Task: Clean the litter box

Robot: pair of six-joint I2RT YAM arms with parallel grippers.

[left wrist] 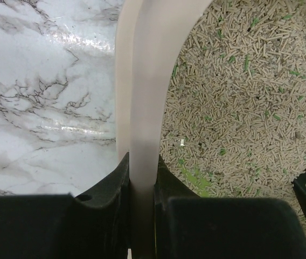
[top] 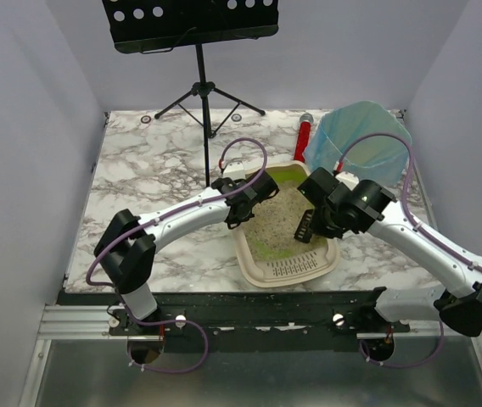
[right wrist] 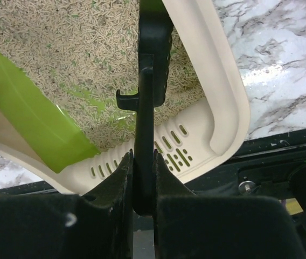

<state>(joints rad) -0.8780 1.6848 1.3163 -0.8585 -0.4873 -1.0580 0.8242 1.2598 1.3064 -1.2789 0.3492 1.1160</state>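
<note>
- Litter box (top: 296, 270): centre of the marble table (top: 139, 170), between the two arms, slotted grille end nearest the bases; pellets (left wrist: 239, 97) cover most of the floor, with the green base showing through in patches.
- Progress, as judged: scooping stage in hand; no load visible on the black scoop (top: 303, 227), so sifting and emptying into the blue-bagged bin (top: 360, 140) are yet to be done.
- Left gripper (left wrist: 142, 175): jaws closed tight on the box's left rim, steadying it.
- Right gripper (right wrist: 144, 172): jaws clamped on the scoop's handle, its head held over the litter beside the box's right wall.
</note>
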